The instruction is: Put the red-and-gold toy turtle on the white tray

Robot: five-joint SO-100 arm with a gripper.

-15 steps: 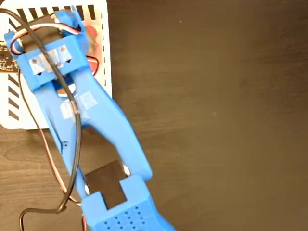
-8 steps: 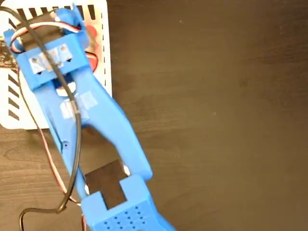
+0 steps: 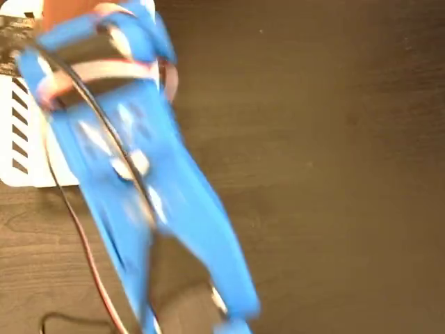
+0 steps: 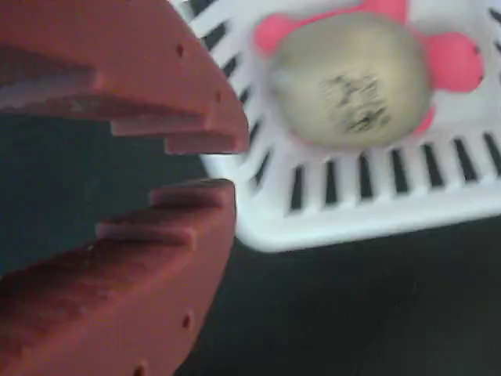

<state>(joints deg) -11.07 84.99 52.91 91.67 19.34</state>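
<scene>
The turtle (image 4: 356, 74) lies inside the white tray (image 4: 368, 211), close to the slotted rim at one corner, gold shell up and its red legs showing around it. In the wrist view the pincer (image 4: 200, 168) holds nothing; its two red fingers (image 4: 156, 86) stand a narrow gap apart, off the tray's corner and over the dark table (image 3: 313, 174). In the fixed view the blue arm (image 3: 139, 174) is blurred and hides the turtle. The placing looks done, so the step in hand is retreat: best to lift clear first, then swing away, so the fingers cannot catch the rim and drag the tray.
</scene>
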